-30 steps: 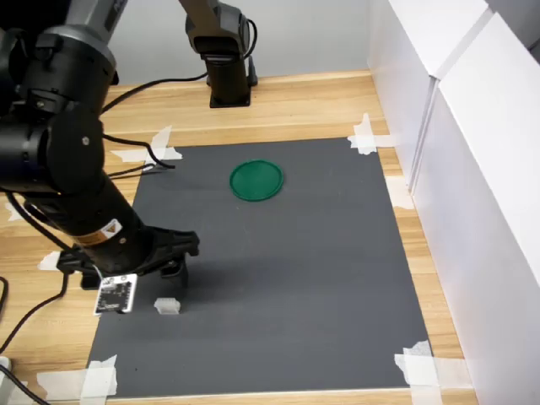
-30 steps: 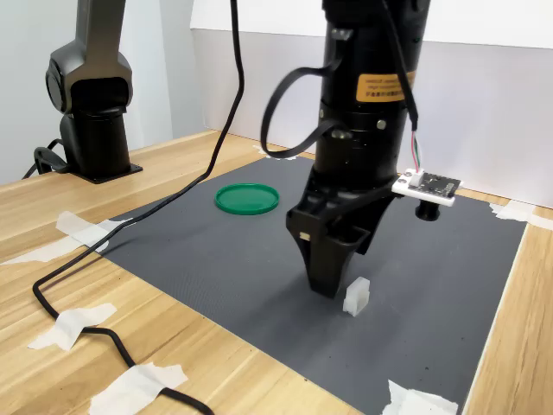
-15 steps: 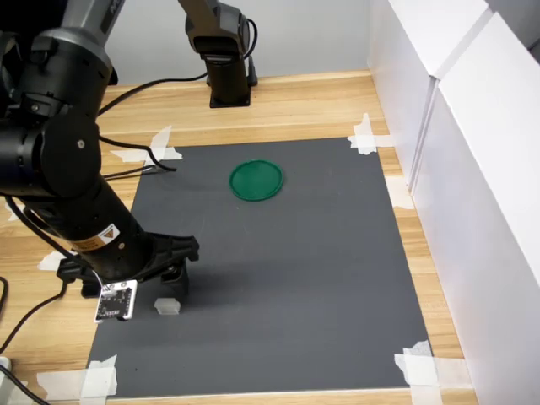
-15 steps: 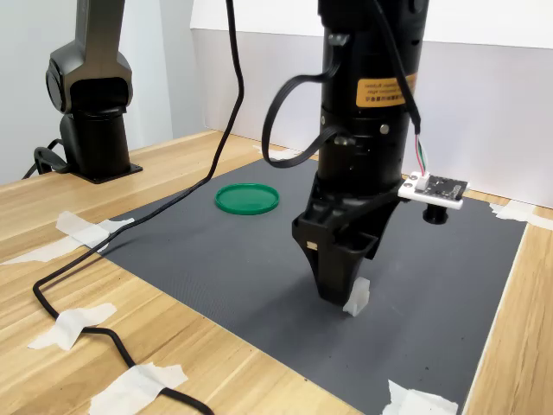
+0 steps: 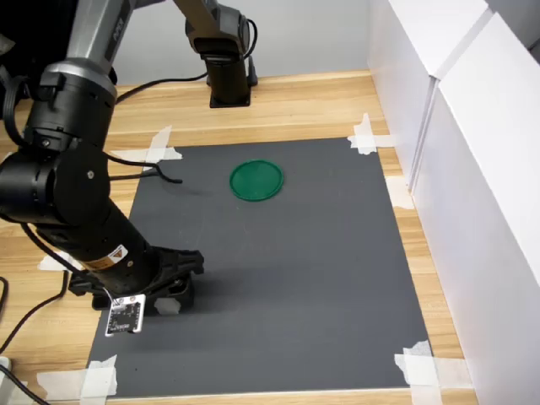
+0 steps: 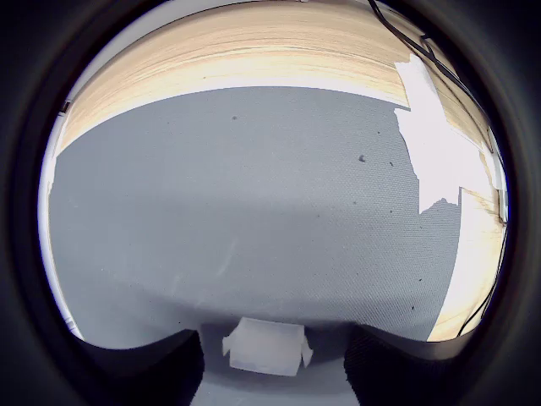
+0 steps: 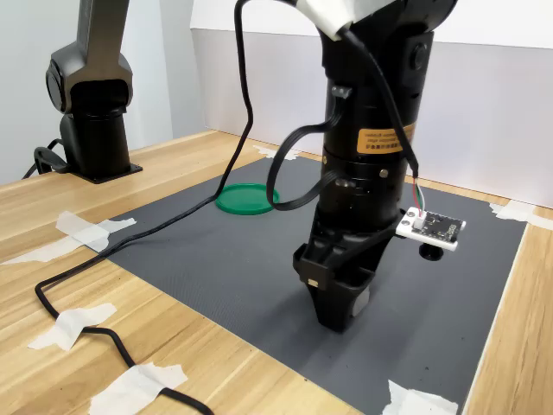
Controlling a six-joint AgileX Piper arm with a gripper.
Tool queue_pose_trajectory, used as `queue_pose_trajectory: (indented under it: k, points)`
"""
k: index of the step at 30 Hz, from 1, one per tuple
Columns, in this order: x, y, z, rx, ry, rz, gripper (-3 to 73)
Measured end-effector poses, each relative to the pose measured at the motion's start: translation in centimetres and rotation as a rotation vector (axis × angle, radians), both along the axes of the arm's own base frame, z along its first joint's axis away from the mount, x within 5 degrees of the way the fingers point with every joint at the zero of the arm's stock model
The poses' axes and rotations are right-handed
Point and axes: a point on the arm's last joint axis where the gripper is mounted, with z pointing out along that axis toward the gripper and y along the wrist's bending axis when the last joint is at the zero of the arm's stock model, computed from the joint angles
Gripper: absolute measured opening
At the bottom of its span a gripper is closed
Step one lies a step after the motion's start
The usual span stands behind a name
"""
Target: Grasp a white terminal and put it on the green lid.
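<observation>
Down low, gripper (image 6: 269, 372) jaws stood apart w/ ridged whitish terminal (image 6: 263, 345) between; matte grey mat (image 5: 295, 278).

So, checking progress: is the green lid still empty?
Empty: the green lid lies bare on the mat, while the white terminal sits apart between the gripper's jaws.

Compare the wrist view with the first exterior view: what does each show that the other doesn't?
Clearer in the wrist view: the tiny whitish ridged plastic terminal sits plainly between the two dark fingers of the gripper, resting on the mat with a gap on each side.

Only the first exterior view: the flat round dark-green plastic lid far up the mat, the black arm's base, and the white wall panels.

Both: the dark grey mat, the wooden tabletop, and white tape pieces at the mat's corners.
</observation>
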Motion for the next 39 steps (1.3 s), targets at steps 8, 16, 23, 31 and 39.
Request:
queue_pose_trajectory:
  k: [8,16,23,31,39]
  points:
    - [0.1,0.0,-0.1,0.002,-0.01,0.008,45.0]
    - [0.2,0.0,0.0,0.003,-0.015,-0.042,31.1]
    - [-1.2,0.1,3.1,0.0,-0.02,-0.041,31.1]
    - [-7.8,2.0,8.6,0.05,-0.078,-0.012,31.1]
    - [-16.6,8.4,9.4,0.072,-0.085,0.189,31.1]
